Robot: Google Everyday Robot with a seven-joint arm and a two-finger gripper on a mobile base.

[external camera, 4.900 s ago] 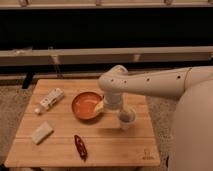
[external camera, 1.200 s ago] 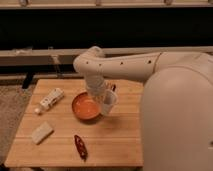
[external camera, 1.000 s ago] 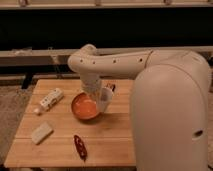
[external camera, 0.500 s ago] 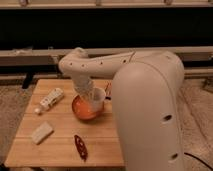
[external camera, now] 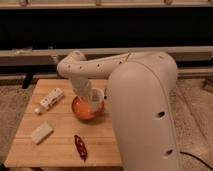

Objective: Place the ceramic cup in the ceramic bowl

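The orange ceramic bowl (external camera: pixel 82 111) sits near the middle of the wooden table (external camera: pixel 30 152). The small white ceramic cup (external camera: pixel 98 95) is upright over the bowl's right part, just above its rim. My gripper (external camera: pixel 93 100) comes down from the arm's elbow and is opening on the cup from its left side. The arm hides part of the bowl's far side and the cup's left edge. I cannot tell whether the cup's base touches the bowl.
A white bottle-like object (external camera: pixel 50 99) lies left of the bowl. A white rectangular block (external camera: pixel 42 132) lies at the front left. A dark red object (external camera: pixel 80 146) lies near the front edge. My large white arm body (external camera: pixel 145 110) covers the table's right side.
The gripper has carried the cup left, from beside the bowl's right edge to over the bowl. The arm's elbow has swung left and the arm body fills more of the view.
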